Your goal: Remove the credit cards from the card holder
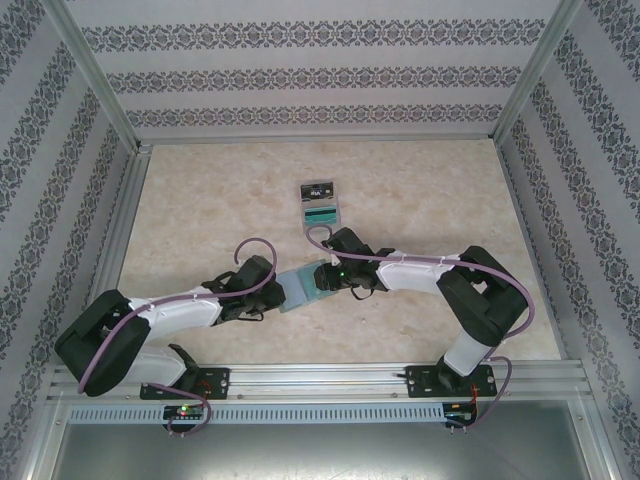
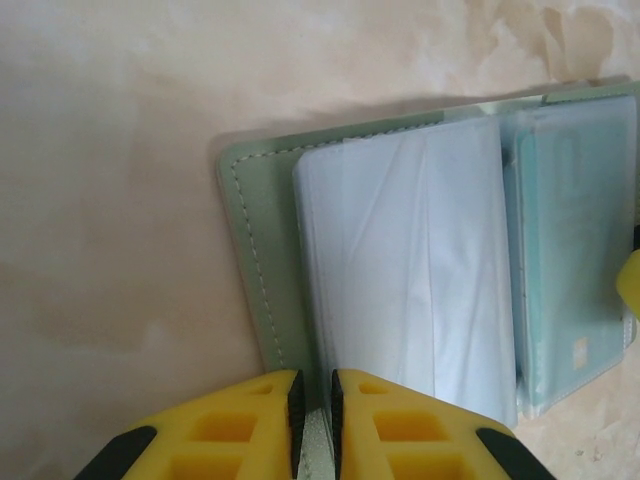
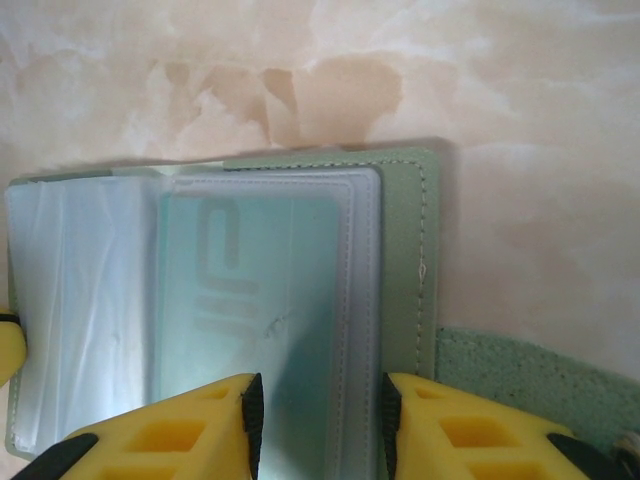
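The sage-green card holder (image 1: 300,288) lies open on the table between my two grippers. In the left wrist view its green cover (image 2: 250,230) and an empty bluish sleeve (image 2: 410,260) show, with the left gripper (image 2: 312,400) shut on the holder's near edge. A teal-green credit card (image 3: 250,290) sits inside a clear pocket. The right gripper (image 3: 320,410) stands open over that pocket's stitched edge, beside the holder's cover (image 3: 405,250). The closure tab (image 3: 530,375) sticks out to the right. A black card (image 1: 318,187) and a teal card (image 1: 322,213) lie farther back.
The two loose cards rest in a pale grey tray (image 1: 336,205) behind the holder at mid-table. Patterned walls and metal rails (image 1: 120,230) enclose the marbled tabletop (image 1: 200,200). The arms' bases (image 1: 180,385) sit at the near edge.
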You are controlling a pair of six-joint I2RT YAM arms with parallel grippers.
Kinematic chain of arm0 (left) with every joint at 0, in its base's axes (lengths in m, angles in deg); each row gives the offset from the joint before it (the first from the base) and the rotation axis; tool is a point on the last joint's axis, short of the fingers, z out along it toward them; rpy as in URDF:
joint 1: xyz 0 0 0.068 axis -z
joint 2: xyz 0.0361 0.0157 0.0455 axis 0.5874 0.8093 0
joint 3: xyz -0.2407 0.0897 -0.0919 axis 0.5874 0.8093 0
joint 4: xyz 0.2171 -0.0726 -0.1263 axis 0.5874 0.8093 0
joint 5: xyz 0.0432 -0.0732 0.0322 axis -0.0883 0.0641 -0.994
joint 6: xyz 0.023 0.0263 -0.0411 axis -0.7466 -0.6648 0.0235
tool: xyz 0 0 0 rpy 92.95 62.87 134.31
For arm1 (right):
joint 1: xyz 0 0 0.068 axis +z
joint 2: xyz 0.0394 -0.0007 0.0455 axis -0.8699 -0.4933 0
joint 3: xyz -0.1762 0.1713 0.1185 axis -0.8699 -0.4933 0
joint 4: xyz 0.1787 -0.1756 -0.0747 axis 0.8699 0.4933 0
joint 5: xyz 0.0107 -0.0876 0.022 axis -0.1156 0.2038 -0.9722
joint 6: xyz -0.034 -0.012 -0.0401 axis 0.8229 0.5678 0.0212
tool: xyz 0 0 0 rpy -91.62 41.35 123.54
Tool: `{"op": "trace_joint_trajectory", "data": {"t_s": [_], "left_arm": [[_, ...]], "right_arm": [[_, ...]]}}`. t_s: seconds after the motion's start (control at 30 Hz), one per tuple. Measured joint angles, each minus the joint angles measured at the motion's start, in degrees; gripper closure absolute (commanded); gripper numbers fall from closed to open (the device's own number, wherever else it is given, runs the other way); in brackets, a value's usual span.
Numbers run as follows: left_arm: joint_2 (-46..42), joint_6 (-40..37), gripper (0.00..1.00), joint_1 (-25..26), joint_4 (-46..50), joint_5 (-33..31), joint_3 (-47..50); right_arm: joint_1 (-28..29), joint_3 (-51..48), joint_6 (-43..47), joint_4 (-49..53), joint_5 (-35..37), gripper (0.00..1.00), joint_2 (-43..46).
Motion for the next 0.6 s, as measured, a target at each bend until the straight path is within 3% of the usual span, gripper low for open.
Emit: {"op": "trace_joint_trajectory", "data": {"t_s": [0.6], "left_arm": [[1.07, 0.00, 0.80, 0.00, -2.21, 0.76, -0.20]], "right_arm": [[3.19, 1.70, -2.16, -0.15, -4.33, 0.61, 1.86]]}}
